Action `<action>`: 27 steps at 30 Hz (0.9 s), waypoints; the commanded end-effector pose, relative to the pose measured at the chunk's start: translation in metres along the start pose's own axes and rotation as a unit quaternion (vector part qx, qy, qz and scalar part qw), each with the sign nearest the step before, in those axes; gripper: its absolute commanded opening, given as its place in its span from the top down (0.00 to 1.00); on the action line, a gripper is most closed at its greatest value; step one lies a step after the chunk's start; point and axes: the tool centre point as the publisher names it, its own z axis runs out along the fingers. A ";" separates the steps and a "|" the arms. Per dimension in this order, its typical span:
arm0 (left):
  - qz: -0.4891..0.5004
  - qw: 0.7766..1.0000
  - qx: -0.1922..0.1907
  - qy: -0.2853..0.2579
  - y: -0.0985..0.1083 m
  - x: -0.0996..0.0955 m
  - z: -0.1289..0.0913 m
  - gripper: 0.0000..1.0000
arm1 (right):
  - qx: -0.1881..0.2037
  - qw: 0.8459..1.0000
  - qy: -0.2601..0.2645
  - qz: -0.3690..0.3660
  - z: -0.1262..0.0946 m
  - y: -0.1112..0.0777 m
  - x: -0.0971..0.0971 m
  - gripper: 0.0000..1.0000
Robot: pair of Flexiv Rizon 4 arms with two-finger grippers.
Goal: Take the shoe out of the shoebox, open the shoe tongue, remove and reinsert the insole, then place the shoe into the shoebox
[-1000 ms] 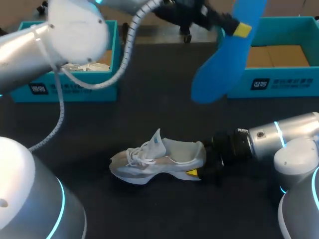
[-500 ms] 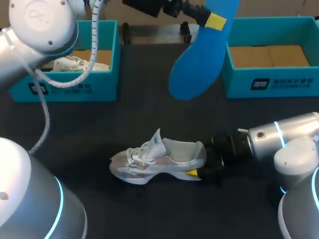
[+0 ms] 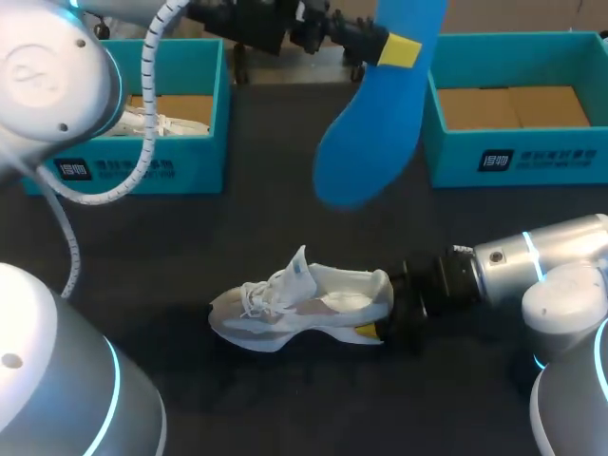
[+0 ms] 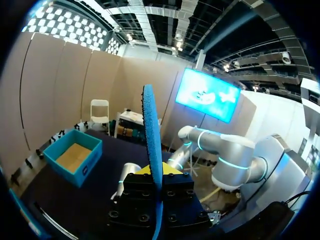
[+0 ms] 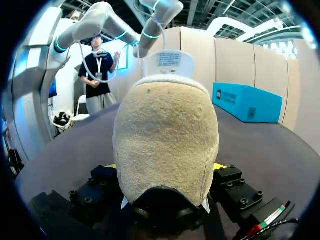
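The white shoe (image 3: 304,306) lies on its sole in the middle of the dark table, toe to the left, tongue raised. My right gripper (image 3: 382,319) is shut on its heel, one yellow tip showing at the sole's side. In the right wrist view the beige heel (image 5: 167,130) fills the space between the fingers. High over the table's far side my left gripper (image 3: 385,46) is shut on the blue insole (image 3: 369,123), which hangs down from it. The left wrist view shows that insole (image 4: 152,130) edge-on, rising from between the yellow tips of the gripper (image 4: 159,171).
A teal shoebox (image 3: 204,142) at the back left holds another white shoe (image 3: 152,122). A second teal shoebox (image 3: 518,157) at the back right shows only its cardboard floor. Dark table surface lies bare in front of the shoe.
My left arm has carried the blue insole leftward over the far side of the table. The shoe and my right arm have stayed in place.
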 end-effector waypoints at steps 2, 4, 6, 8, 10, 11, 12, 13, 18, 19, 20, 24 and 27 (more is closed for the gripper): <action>0.001 1.000 0.005 0.007 0.001 0.003 0.000 1.00 | 0.002 1.000 -0.001 0.000 0.004 -0.004 0.004 1.00; -0.004 1.000 0.020 0.009 0.002 0.008 -0.002 1.00 | 0.002 1.000 -0.001 0.000 0.004 -0.004 0.004 1.00; -0.007 0.999 0.030 0.009 0.003 0.012 -0.007 1.00 | 0.002 1.000 -0.001 0.000 0.004 -0.004 0.004 1.00; -0.006 0.999 0.040 0.008 0.002 0.018 -0.015 1.00 | 0.002 1.000 -0.001 0.000 0.004 -0.004 0.004 1.00; -0.005 0.999 0.042 0.008 0.001 0.022 -0.022 1.00 | 0.002 1.000 -0.001 0.000 0.004 -0.004 0.004 1.00; -0.005 0.999 0.043 0.008 0.001 0.023 -0.024 1.00 | 0.002 1.000 -0.001 0.000 0.004 -0.004 0.004 1.00; -0.003 0.999 0.043 0.004 0.001 0.025 -0.027 1.00 | 0.002 1.000 -0.001 0.000 0.004 -0.004 0.004 1.00; -0.004 0.999 0.048 0.009 0.001 0.028 -0.032 1.00 | 0.002 1.000 -0.001 0.000 0.004 -0.004 0.004 1.00; -0.008 0.999 0.049 -0.004 0.005 0.028 -0.044 1.00 | 0.002 1.000 -0.001 0.000 0.004 -0.004 0.004 1.00; -0.010 0.999 0.046 -0.006 0.006 0.027 -0.045 1.00 | 0.002 1.000 -0.001 0.000 0.004 -0.004 0.004 1.00; -0.015 0.999 0.044 0.000 0.006 0.027 -0.045 1.00 | 0.002 1.000 -0.001 0.000 0.004 -0.004 0.004 1.00; -0.013 0.999 0.038 0.018 0.006 0.026 -0.046 1.00 | 0.002 1.000 -0.001 0.000 0.004 -0.004 0.004 1.00; -0.013 0.999 0.038 0.018 0.006 0.026 -0.046 1.00 | 0.002 1.000 -0.001 0.000 0.004 -0.004 0.004 1.00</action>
